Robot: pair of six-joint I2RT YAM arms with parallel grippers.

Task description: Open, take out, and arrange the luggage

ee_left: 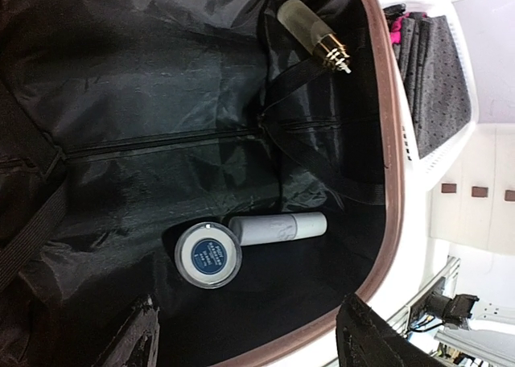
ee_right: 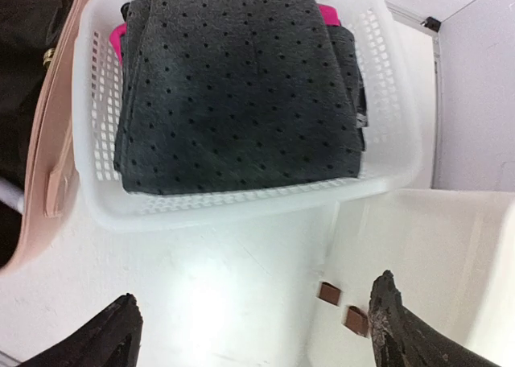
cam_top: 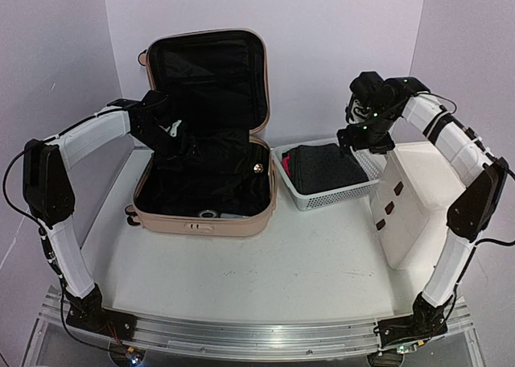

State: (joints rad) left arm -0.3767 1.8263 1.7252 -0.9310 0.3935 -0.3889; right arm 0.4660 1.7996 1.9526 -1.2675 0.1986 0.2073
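On white bench (cam_top: 265, 262), found luggage (cam_top: 161, 220) open. Held left pincer (ee_left: 249, 307) wide, empty, above jar (ee_left: 208, 255) beside tube (ee_left: 278, 228); right pincer (ee_right: 257, 290) wide over basket (ee_right: 241, 210). Risked, on closing, rolling tube aside or snagging lining (ee_left: 161, 101).

Pale pink luggage (cam_top: 241, 214), lid upright, black lining exposed.
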